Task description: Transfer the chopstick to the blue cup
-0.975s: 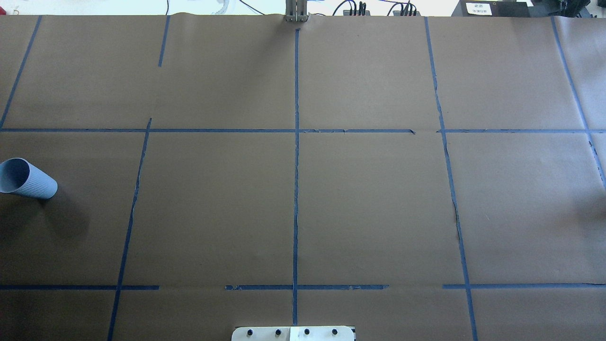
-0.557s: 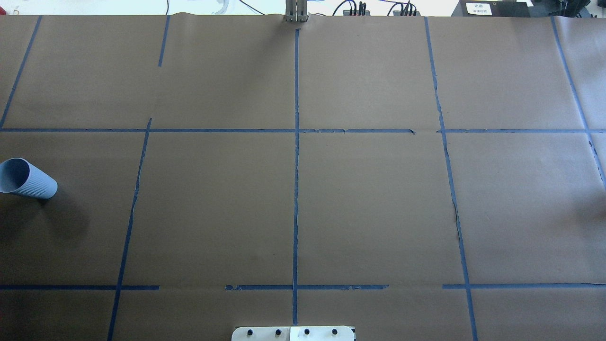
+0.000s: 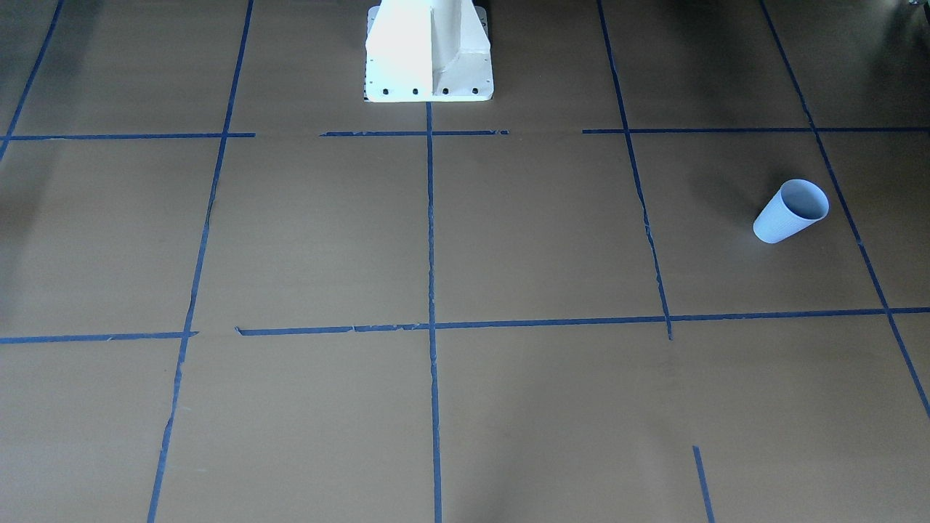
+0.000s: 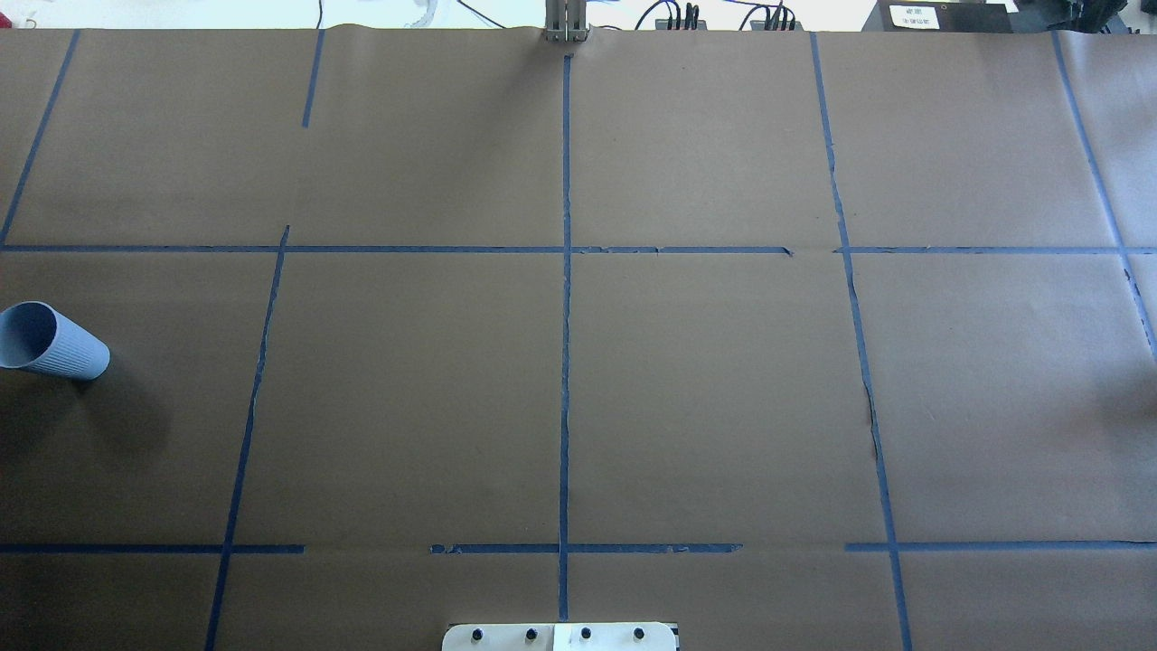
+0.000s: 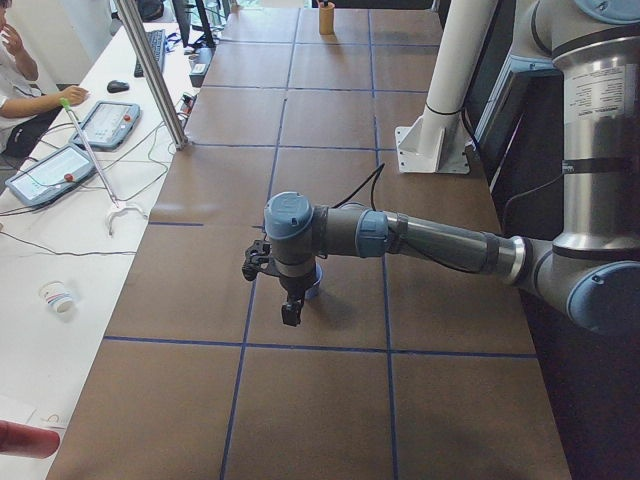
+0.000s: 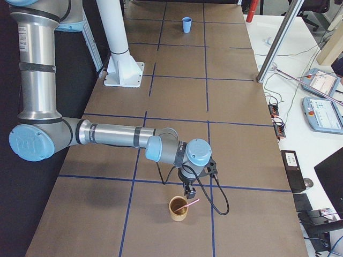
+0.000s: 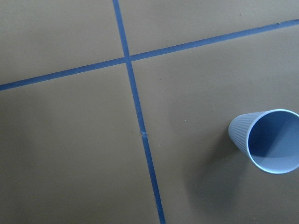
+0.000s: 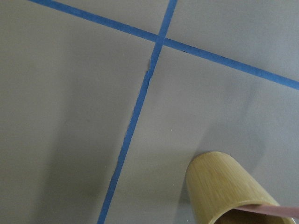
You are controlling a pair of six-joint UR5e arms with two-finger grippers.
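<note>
The blue cup (image 4: 50, 342) stands upright at the table's far left edge; it also shows in the front view (image 3: 790, 211) and the left wrist view (image 7: 268, 140). My left gripper (image 5: 290, 315) hangs just beside it, and it is open. A pinkish chopstick (image 6: 188, 204) leans in a tan bamboo cup (image 6: 179, 209) at the table's right end; both show in the right wrist view, the stick (image 8: 268, 210) across the cup's (image 8: 219, 184) rim. My right gripper (image 6: 188, 194) hovers just above that cup; it is open.
Blue tape lines grid the brown paper table. The white robot pedestal (image 3: 429, 51) stands at the near middle edge. A metal post (image 5: 150, 70) and the operators' desk with tablets (image 5: 60, 170) border the far side.
</note>
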